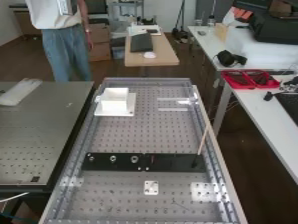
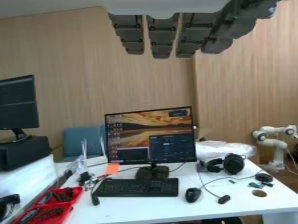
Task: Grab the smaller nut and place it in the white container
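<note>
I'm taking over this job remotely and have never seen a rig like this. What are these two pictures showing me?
The machine is a robot arm with a dark grey, many-fingered hand. The high view looks down along a metal bench full of small holes from a fixed camera. On it lies a flat black bar with small metal pieces in a row, apparently the nuts. Beyond stands a white box-shaped container on a white plate. The wrist view comes from the arm's wrist, facing a white desk with a monitor. The fingers point sideways, with nothing visible in them.
</note>
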Motion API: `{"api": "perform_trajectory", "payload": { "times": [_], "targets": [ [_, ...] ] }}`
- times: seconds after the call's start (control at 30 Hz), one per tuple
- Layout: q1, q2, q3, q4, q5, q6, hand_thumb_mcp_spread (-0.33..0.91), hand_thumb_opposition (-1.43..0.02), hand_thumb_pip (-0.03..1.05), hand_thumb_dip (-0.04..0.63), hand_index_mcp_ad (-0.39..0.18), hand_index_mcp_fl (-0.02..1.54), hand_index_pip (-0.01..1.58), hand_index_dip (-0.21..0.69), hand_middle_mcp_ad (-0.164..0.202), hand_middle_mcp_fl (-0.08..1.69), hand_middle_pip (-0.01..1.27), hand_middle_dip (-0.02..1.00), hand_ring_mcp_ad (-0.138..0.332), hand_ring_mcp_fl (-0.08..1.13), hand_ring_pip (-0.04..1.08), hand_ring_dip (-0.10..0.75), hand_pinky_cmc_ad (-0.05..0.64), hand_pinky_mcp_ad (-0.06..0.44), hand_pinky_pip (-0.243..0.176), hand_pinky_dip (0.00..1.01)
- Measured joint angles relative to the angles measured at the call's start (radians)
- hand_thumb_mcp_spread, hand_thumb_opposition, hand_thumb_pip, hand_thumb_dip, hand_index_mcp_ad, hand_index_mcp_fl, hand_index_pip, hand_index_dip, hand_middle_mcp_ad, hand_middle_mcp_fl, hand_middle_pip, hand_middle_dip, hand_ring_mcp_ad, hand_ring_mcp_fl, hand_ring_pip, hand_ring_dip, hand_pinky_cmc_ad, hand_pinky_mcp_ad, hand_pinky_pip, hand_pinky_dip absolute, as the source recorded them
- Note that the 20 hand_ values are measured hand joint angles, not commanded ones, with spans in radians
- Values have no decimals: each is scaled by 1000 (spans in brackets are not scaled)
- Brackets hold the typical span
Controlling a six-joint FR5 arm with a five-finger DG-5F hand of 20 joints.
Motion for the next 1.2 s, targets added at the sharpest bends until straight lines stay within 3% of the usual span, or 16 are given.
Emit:
{"api": "perform_trajectory", "payload": {
  "times": [0.13,0.23,0.27,0.37,0.47,0.57,0.67,0.83,1.2],
  "targets": [
    [0,0,1,-1,1,0,0,0,5,14,5,37,17,16,58,12,24,42,54,0,16,17,17,16,-10,17],
    [-1,-1,2,-2,1,0,126,-182,234,19,7,38,21,33,47,10,38,44,51,0,19,17,30,52,-10,87],
    [-1,-1,2,-2,1,0,180,-272,286,19,3,37,17,45,45,2,61,38,49,0,26,17,65,87,-10,141],
    [-1,-2,1,-2,2,1,204,-469,279,21,2,37,30,77,47,7,91,65,80,2,42,21,162,185,-24,248],
    [-1,-2,1,-2,2,1,213,-569,278,17,-7,37,51,122,51,7,108,96,113,0,51,28,262,248,-58,339],
    [-2,-2,0,-1,2,2,216,-646,288,17,-12,35,56,150,51,7,120,113,138,0,70,44,314,278,-75,398],
    [-2,-1,-1,0,2,2,215,-682,295,17,-12,37,63,155,52,9,126,124,152,2,73,44,328,295,-73,431],
    [-2,1,-4,0,4,3,218,-696,298,17,-12,38,65,171,66,2,134,140,169,2,87,59,380,311,-106,447],
    [-3,2,-9,3,8,7,218,-707,300,17,-12,38,68,183,73,3,138,141,168,3,87,59,393,330,-106,459]
  ]
}}
